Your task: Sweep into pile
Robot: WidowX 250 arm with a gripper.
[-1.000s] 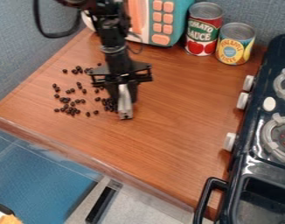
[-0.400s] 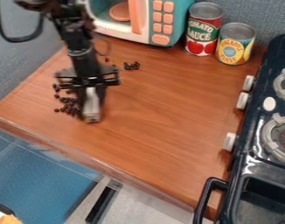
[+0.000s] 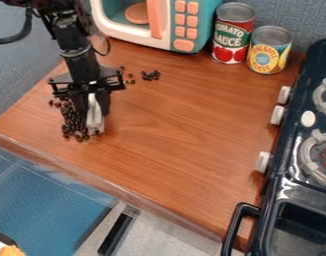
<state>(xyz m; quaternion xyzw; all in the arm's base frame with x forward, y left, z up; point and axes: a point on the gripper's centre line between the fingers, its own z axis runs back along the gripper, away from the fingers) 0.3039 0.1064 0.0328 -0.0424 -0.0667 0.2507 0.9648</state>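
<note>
I operate with the end effector pinching a pale sweeping tool above the left part of the tabletop. The main cluster of dark beads lies beside the tool, on its left in the view. A small group of dark beads sits well apart, toward the microwave, with a few loose beads near it.

Caution: round beads may roll; a push too far left or toward the front could send them off the edge. If the tool rides high, beads may slip beneath it; if it twists in the pinch, they may scatter. The arm hides part of the cluster, so I may misjudge its extent.

Obstructions: the toy microwave limits an approach behind the small group. The tomato can and pineapple can stand beside it, and the toy stove bounds the right
</note>
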